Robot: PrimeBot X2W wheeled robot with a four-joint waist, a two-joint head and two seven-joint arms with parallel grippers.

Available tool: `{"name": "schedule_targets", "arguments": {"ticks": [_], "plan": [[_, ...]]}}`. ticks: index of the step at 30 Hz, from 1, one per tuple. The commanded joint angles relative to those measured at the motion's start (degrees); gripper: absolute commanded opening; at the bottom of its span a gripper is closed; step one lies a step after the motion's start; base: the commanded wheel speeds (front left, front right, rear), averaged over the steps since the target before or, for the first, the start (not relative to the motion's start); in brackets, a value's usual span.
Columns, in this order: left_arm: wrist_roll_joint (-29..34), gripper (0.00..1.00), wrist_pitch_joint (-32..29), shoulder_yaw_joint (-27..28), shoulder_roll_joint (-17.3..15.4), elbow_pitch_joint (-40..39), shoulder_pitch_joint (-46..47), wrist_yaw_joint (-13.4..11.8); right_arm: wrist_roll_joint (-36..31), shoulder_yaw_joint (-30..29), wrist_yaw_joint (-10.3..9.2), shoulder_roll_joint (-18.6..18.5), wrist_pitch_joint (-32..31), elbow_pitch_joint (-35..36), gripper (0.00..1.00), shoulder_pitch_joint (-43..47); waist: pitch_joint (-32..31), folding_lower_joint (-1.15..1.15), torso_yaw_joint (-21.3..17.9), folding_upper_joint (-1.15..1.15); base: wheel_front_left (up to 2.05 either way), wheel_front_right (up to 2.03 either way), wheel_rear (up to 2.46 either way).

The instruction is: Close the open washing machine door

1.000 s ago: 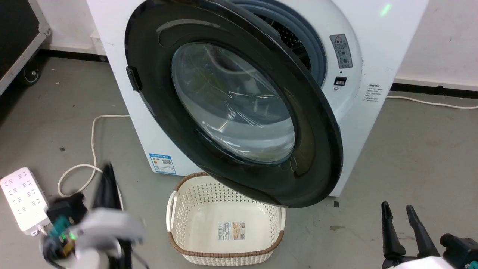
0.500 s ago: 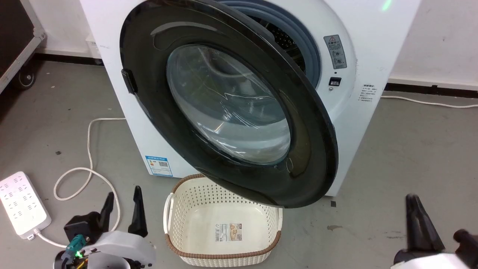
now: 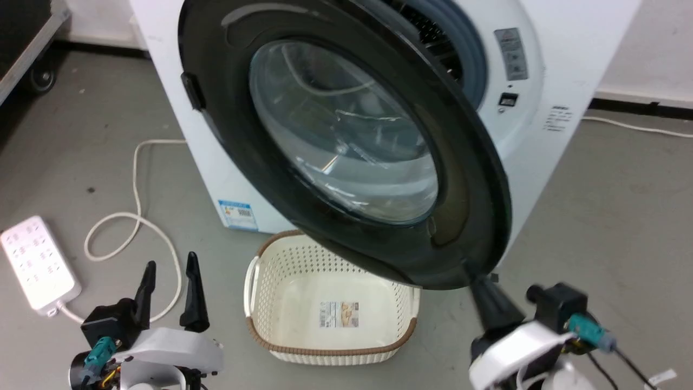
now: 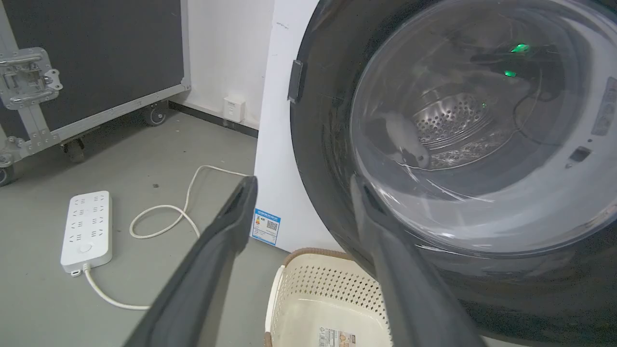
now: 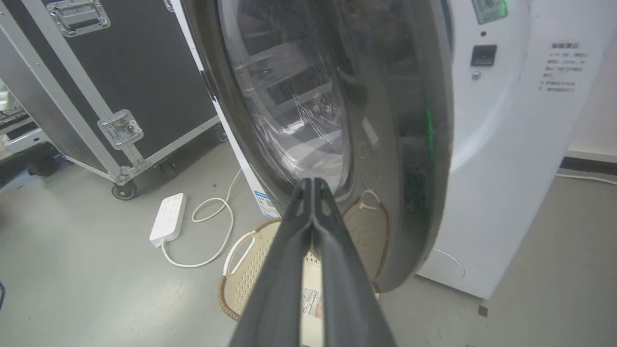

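- The washing machine door (image 3: 346, 135) stood open and upright on the front of the white washing machine (image 3: 541, 162). Its left rim was close to the cabinet and its right rim was swung out towards the robot.
- Being round, the door had no long axis. In the right wrist view it (image 5: 313, 96) appeared almost edge-on, with a gap between its right edge and the machine's front.
- The grey gasket (image 3: 476, 70) and part of the steel drum (image 3: 433, 32) showed past the door's upper right rim.
- The white perforated basket (image 3: 335, 355) sat on the floor, partly under the door's lower edge. Inside it lay only a printed label (image 3: 339, 314) on the bottom.
- The right gripper (image 3: 482, 292) was clenched on nothing, fingers pressed together. Its tips were at the door's lower right rim, and contact could not be judged.
- The left gripper (image 3: 169, 262) was released, fingers spread wide. It was low and well left of the door, beside the basket.
- Bare grey floor (image 3: 606, 216) lay open to the machine's right.
- To the left, a power strip (image 3: 38, 265), its looped white cord (image 3: 135, 179) and a wheeled black case (image 4: 96, 62) took up the space.
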State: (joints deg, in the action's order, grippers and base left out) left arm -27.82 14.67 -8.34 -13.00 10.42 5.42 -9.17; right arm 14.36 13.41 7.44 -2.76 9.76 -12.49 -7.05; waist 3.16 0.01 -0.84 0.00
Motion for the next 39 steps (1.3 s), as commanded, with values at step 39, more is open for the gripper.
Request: {"name": "schedule_targets", "arguments": {"ticks": [39], "plan": [[3.40, 1.00, 0.32, 3.85, 2.74, -3.57, 8.46, 3.20, -11.17, -33.67, 0.05, -0.11, 5.22, -19.14, 0.00, -38.37, 14.26, -0.01, 6.66, 0.00, 0.00, 0.00, 0.00]]}}
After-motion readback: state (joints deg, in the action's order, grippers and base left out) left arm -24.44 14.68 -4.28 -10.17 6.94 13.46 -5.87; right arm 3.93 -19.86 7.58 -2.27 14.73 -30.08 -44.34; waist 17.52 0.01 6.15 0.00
